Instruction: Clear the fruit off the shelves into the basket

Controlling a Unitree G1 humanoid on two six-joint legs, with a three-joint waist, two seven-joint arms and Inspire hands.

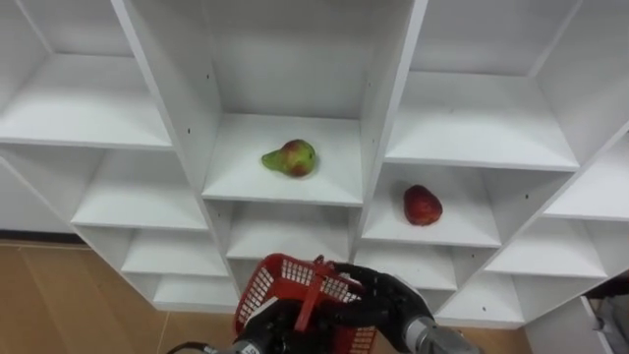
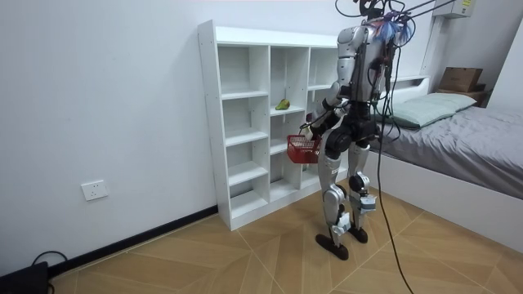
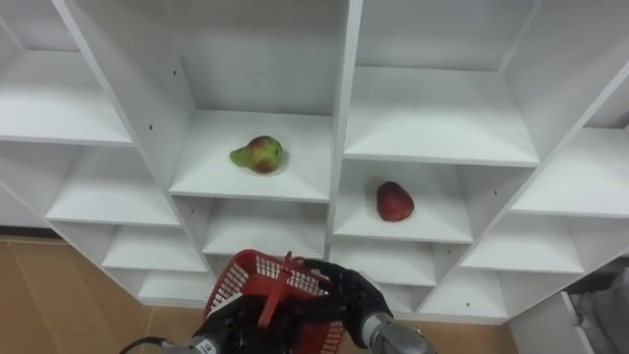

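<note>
A tall white closet [image 1: 388,88] of open compartments stood directly in front of the robot. A green pear [image 1: 291,158] with a red blush lay on its side on the shelf of the centre compartment, just above the middle of the frame. A red fruit [image 1: 423,206] lay in the next column to the right, on a slightly lower shelf, well apart from the pear. At the bottom centre, below both fruits and clear of the shelves, was a red mesh basket [image 1: 285,280] with its handle raised. The right hand [image 1: 385,295] was open, its dark fingers reaching over the basket to the handle. The left hand [image 1: 267,329] sat low against the basket's left side, and it was closed on the basket's handle. In the room view the robot stood upright on a wooden floor [image 2: 245,253], facing the closet with the basket at waist height, and a bed [image 2: 474,139] was at the frame's right.
</note>
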